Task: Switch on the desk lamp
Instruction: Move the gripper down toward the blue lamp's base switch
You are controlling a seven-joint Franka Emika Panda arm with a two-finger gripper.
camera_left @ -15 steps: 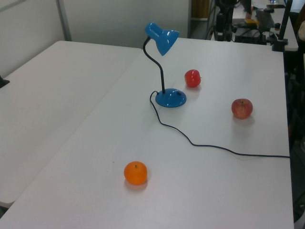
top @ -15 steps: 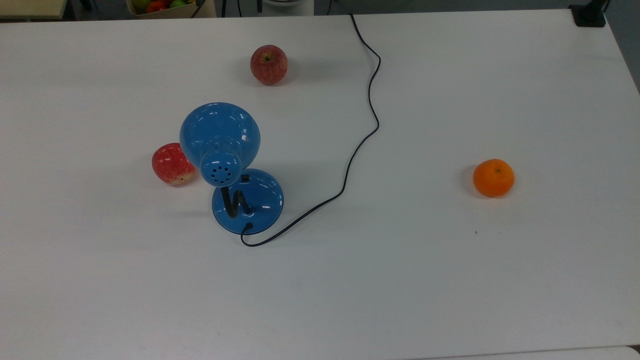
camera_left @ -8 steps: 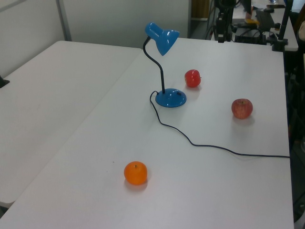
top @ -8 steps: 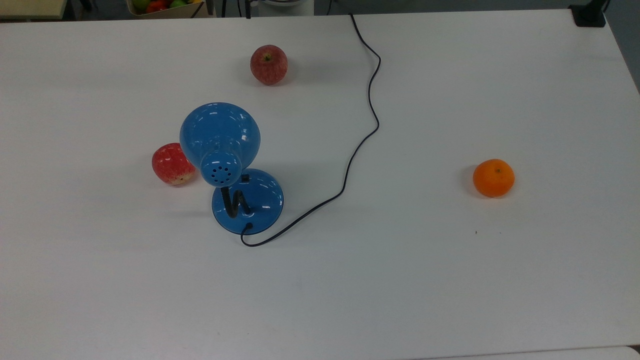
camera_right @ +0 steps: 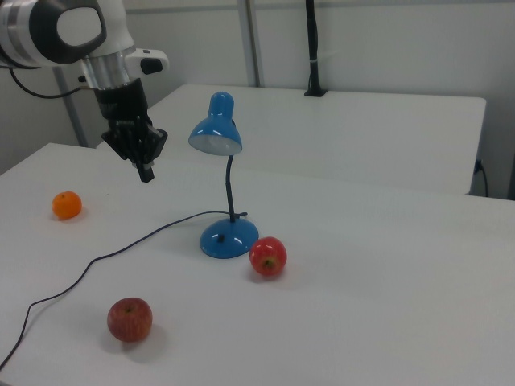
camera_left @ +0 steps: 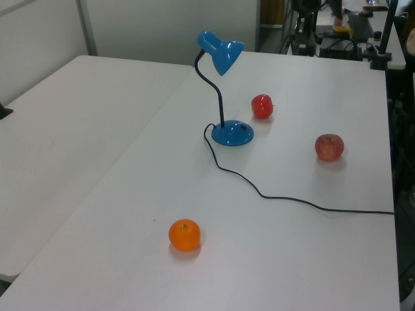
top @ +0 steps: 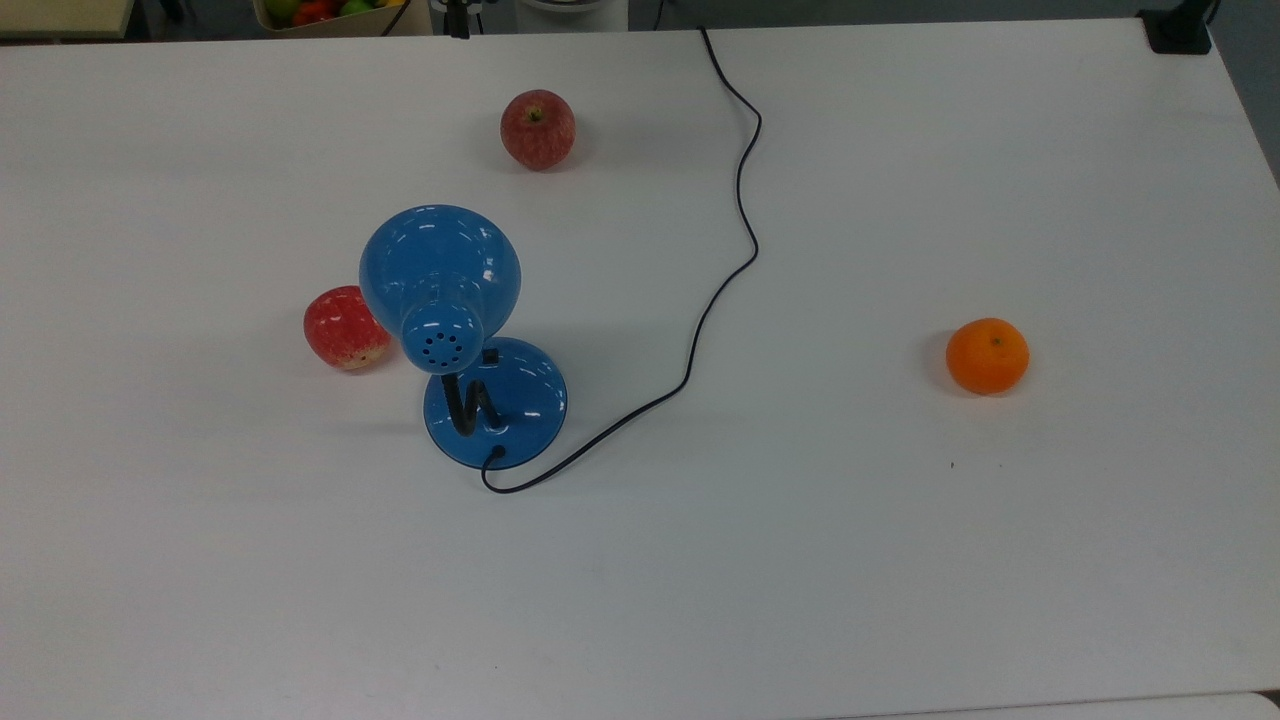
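The desk lamp (top: 440,275) is glossy blue, with a dome shade, a black bendy neck and a round base (top: 520,400), and it stands left of the table's middle in the top view. A small black switch (top: 490,355) sits on the base. The lamp's black cord (top: 740,200) snakes off to the far edge. In the right view the lamp (camera_right: 217,129) stands mid-table. My gripper (camera_right: 146,167) hangs in the air to the right view's left of the shade, well apart from it, pointing down, shut and holding nothing.
A red apple (top: 343,327) lies close beside the lamp base. Another apple (top: 537,128) sits near the far edge, and an orange (top: 987,355) lies far on the top view's right. A box of fruit (top: 320,12) stands beyond the white table (top: 800,560).
The arm has shifted slightly at the table's far edge in the top and left views. The lamp, cord and fruits have not moved.
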